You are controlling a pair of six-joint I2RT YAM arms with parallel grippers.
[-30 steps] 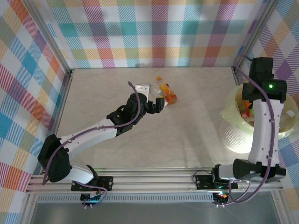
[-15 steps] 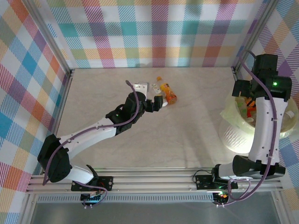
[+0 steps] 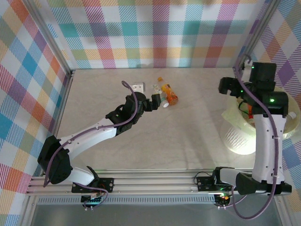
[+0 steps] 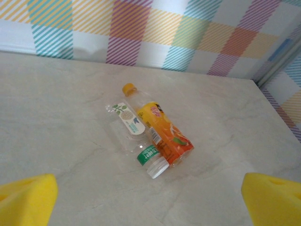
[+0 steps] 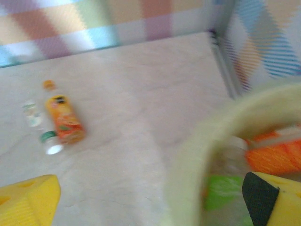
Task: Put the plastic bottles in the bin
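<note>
While left pincer [image 3: 157, 100] and right pincer [image 3: 228, 86] stand spread, orange bottle [image 4: 164, 132] and clear bottle [image 4: 134, 134] lie touching at table [image 3: 197, 122] 12 o'clock, axes 11-to-5, orange cap toward 11, white toward 5. Bin [image 3: 237, 136] at 3.

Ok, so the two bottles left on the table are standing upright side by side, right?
Not upright. The orange-labelled bottle and the clear bottle are lying on their sides, side by side on the table, as the left wrist view shows.
</note>
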